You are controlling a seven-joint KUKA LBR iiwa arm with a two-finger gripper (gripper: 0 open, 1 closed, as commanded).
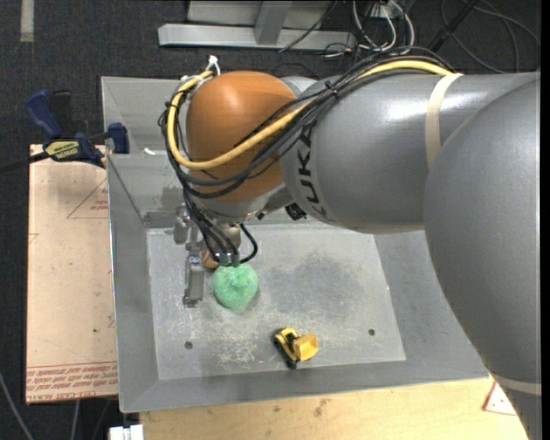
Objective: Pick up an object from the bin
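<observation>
Hanging beside a lumpy green ball [235, 286], the gripper [199, 288] may be apart or together: cannot tell.

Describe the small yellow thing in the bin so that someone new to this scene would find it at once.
Start at the grey bin and look at its floor near the wall lowest in the view. There lies a small yellow toy with black parts. Its only neighbour, a green lump farther back by the gripper, is rounded and plain.

dark speckled carpet floor [64, 47] lay all around; a flat grey metal bar [249, 33] and tangled cables [384, 24] rested on it.
</observation>
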